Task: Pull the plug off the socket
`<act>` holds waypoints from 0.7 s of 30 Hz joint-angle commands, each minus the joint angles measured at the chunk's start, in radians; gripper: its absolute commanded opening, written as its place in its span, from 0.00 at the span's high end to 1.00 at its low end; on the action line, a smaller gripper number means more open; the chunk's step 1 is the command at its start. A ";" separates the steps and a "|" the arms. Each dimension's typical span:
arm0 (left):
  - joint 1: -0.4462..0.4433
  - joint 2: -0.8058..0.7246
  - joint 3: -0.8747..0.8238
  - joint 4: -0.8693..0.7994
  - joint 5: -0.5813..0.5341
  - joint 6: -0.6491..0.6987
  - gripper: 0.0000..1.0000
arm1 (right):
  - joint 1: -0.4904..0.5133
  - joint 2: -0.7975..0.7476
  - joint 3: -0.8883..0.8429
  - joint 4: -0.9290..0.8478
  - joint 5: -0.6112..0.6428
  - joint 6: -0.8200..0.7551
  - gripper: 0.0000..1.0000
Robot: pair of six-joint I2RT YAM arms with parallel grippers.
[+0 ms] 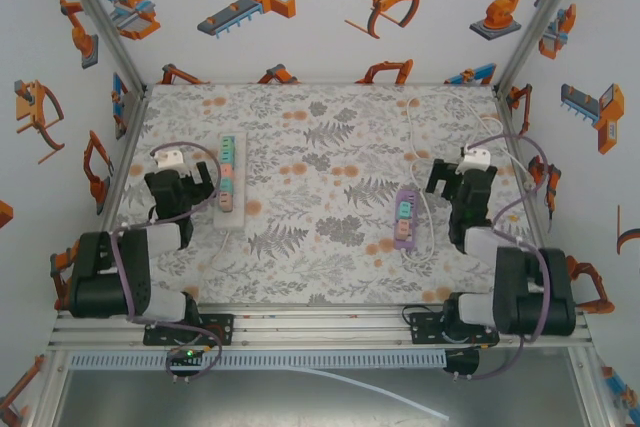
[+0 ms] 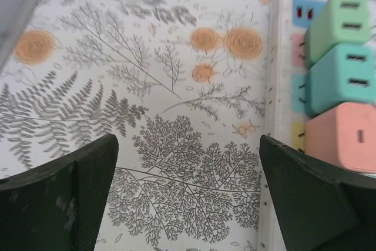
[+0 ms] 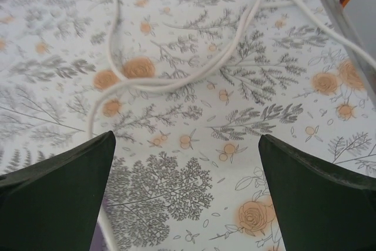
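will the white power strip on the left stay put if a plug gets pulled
Probably not: the white power strip lies on the table with nothing visibly holding it, so it may lift or slide. It looks rigid, so it would likely move as one piece.

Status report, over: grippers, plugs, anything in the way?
Left gripper open, empty, beside the power strip. Right gripper open, empty, over a loose white cable. Plugs seated in the strip. Nothing blocking them.
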 commanded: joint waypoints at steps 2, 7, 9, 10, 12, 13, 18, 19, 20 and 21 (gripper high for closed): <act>0.003 -0.237 0.026 -0.217 0.012 -0.051 0.03 | -0.001 -0.171 0.172 -0.446 -0.062 0.152 0.07; -0.028 -0.469 0.163 -0.521 0.185 -0.077 0.03 | 0.025 -0.144 0.411 -0.826 -0.181 0.210 0.08; -0.067 -0.507 0.236 -0.628 0.296 -0.054 0.03 | 0.062 -0.075 0.516 -0.970 -0.187 0.202 0.08; -0.088 -0.512 0.265 -0.661 0.359 -0.037 0.03 | 0.079 -0.040 0.563 -1.026 -0.186 0.198 0.08; -0.148 -0.513 0.321 -0.707 0.473 0.009 0.03 | 0.130 0.040 0.658 -1.146 -0.158 0.188 0.08; -0.185 -0.509 0.346 -0.728 0.523 0.036 0.03 | 0.161 0.082 0.703 -1.195 -0.134 0.178 0.07; -0.429 -0.434 0.459 -0.838 0.713 0.234 0.03 | 0.266 0.227 0.782 -1.266 -0.044 0.175 0.04; -0.486 -0.412 0.474 -0.856 0.741 0.284 0.03 | 0.273 0.251 0.790 -1.277 -0.035 0.193 0.04; -0.543 -0.392 0.485 -0.868 0.751 0.328 0.03 | 0.283 0.273 0.793 -1.292 -0.012 0.223 0.03; -0.588 -0.376 0.495 -0.877 0.752 0.359 0.03 | 0.296 0.288 0.790 -1.296 0.018 0.250 0.03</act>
